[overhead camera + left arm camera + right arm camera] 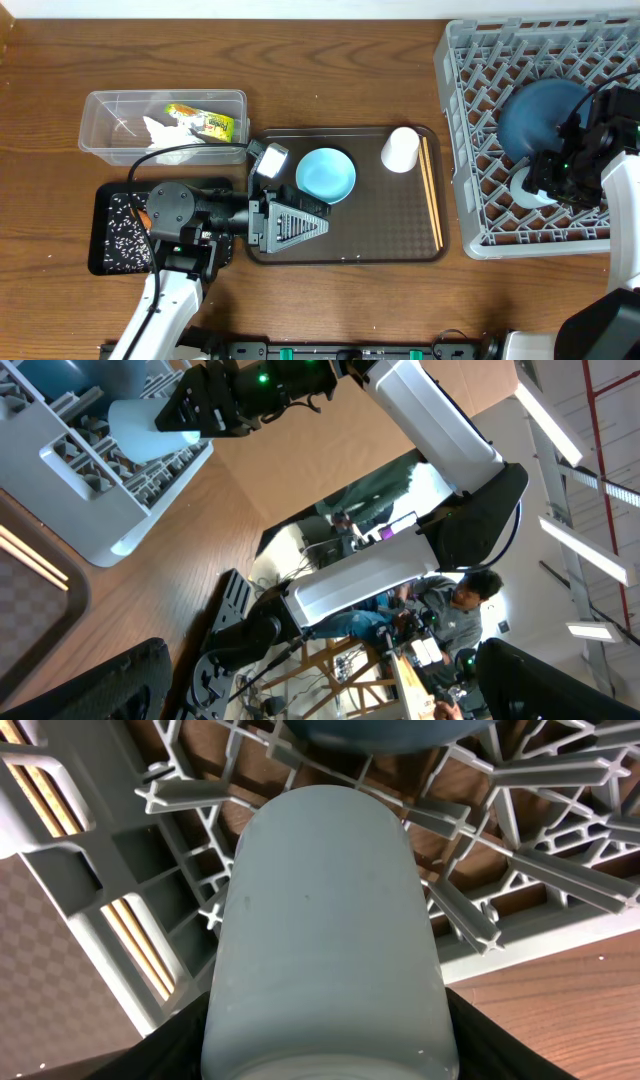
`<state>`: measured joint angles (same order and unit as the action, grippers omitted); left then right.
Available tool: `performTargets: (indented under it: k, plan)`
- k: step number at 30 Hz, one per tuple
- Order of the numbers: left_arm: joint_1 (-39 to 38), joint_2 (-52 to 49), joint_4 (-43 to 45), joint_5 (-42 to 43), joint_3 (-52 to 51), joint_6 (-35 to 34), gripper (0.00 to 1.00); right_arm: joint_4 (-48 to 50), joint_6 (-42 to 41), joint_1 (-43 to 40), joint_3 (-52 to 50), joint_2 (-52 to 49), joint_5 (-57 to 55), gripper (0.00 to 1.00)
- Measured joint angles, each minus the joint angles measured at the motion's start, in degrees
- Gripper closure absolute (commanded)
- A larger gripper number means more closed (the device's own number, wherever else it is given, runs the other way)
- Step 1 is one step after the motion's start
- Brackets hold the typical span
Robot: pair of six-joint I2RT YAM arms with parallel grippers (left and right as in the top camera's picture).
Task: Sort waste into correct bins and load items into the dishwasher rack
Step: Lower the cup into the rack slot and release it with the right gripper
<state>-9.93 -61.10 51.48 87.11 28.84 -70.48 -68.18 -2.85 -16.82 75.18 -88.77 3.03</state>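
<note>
2 grippers noted. Right gripper (545, 182) is clamped on the small pale-blue cup (320, 920), within the dishwasher rack (470, 120) at the right edge of the worktop (330, 70), beside the big dark-blue bowl (535, 110). Left gripper (305, 226) stands apart, empty, over the brown tray (380, 220).

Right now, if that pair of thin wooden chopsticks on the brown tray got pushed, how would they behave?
The thin wooden chopsticks look slender and straight, so probably stiff and light. Lying flat by the right rim of the brown tray, they would likely roll or slide apart, not tip.
</note>
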Motion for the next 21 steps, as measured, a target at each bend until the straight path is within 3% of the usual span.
performTargets:
  k: [10,15,21]
  plan:
    - [0.0,0.0,0.0,0.0,0.0,0.0,0.01,3.1,-1.5,0.0,-3.4,0.0,0.5,0.76]
    - [0.0,0.0,0.0,0.0,0.0,0.0,0.01,3.3,-1.8,0.0,-3.7,0.0,1.2,0.4]
    - [0.0,0.0,0.0,0.0,0.0,0.0,0.01,3.3,-2.3,0.0,-3.7,0.0,1.4,0.32]
